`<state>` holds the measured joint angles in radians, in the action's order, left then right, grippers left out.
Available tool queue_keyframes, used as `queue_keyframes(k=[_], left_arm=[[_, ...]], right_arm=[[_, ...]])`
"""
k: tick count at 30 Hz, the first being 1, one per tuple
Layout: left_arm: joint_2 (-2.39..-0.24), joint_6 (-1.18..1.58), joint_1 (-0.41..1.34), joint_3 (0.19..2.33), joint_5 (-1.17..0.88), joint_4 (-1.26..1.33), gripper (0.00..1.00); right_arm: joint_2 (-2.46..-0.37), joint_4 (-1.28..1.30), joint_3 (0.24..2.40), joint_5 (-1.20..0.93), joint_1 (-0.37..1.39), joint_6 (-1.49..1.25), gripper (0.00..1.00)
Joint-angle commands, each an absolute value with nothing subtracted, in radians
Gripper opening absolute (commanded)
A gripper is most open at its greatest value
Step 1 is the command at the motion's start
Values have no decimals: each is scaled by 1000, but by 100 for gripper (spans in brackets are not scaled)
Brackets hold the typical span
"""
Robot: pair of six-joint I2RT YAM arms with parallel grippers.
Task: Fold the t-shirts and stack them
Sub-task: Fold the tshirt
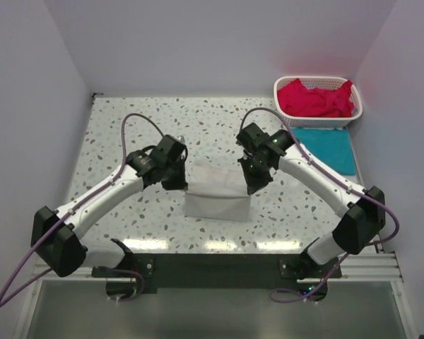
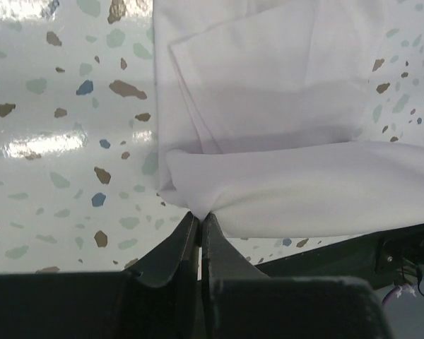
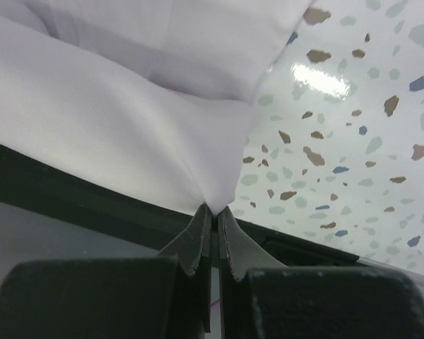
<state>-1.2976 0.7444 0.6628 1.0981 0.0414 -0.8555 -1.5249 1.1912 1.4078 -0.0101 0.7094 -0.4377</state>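
The white t-shirt (image 1: pixel 215 189) lies partly folded in the middle of the table. My left gripper (image 1: pixel 175 182) is shut on its left corner, and my right gripper (image 1: pixel 254 185) is shut on its right corner. In the left wrist view the pinched fold of white shirt (image 2: pixel 297 183) rises from the closed left gripper (image 2: pixel 199 214). In the right wrist view the white shirt (image 3: pixel 127 141) fans out from the closed right gripper (image 3: pixel 215 208). A folded teal t-shirt (image 1: pixel 325 147) lies at the right. Red-pink t-shirts (image 1: pixel 314 99) fill the basket.
A white lattice basket (image 1: pixel 357 113) stands at the back right corner, just behind the teal shirt. White walls close the table on three sides. The dark front rail (image 1: pixel 212 265) with both arm bases runs along the near edge.
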Motion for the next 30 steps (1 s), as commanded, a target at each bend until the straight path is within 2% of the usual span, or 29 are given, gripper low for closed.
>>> queue_keyframes(k=[1, 8, 15, 20, 26, 30], left_arm=[[-1353, 661, 609, 1160, 6, -747, 0], [-1546, 581, 494, 1307, -52, -687, 0], [-1811, 514, 416, 1431, -97, -503, 0], [-1991, 489, 411, 1522, -139, -420, 0], [-2013, 540, 413, 1419, -153, -376, 0], [-1887, 653, 428, 1186, -163, -344, 0]], right_arm=[[-1551, 1169, 1465, -86, 629, -333, 0], [-1707, 1103, 1539, -202, 505, -279, 0], [-1914, 950, 1589, -298, 368, -279, 0], [-2019, 836, 1531, -276, 319, -301, 0], [-2056, 729, 1405, -304, 317, -313, 0], [-2002, 729, 1266, -302, 382, -293, 0]])
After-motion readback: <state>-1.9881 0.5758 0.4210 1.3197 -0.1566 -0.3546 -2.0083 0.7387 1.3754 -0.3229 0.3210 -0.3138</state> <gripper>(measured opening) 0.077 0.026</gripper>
